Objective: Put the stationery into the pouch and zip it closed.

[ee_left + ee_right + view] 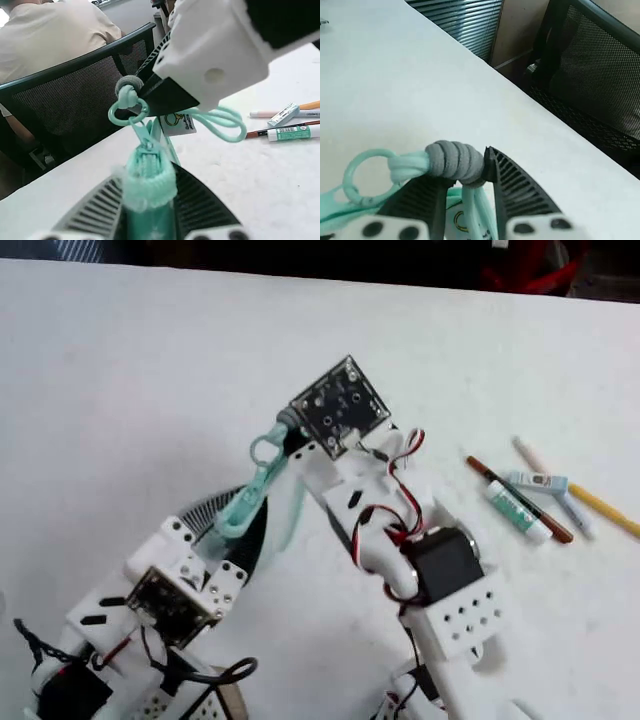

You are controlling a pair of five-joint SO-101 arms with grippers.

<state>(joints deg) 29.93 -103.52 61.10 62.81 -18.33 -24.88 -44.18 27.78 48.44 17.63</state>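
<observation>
A mint-green pouch [243, 505] hangs between both arms at the table's middle. My left gripper [233, 527] is shut on its fuzzy end [149, 180], with the black ribbed jaws on either side. The zip pull's ring [128, 113] leads up to a grey knot [455, 161] on a mint cord. My right gripper [290, 435] is shut on that knot. The cord's loop [220, 123] and a small tag [177, 124] dangle beside it. The stationery [530, 502], several pens and pencils, lies loose on the table [120, 370] to the right, outside the pouch.
The right arm's body [450, 590] stretches from the near edge towards the middle, between the pouch and the stationery. A black mesh chair [65, 95] stands beyond the table's edge. Open white tabletop lies at the far left.
</observation>
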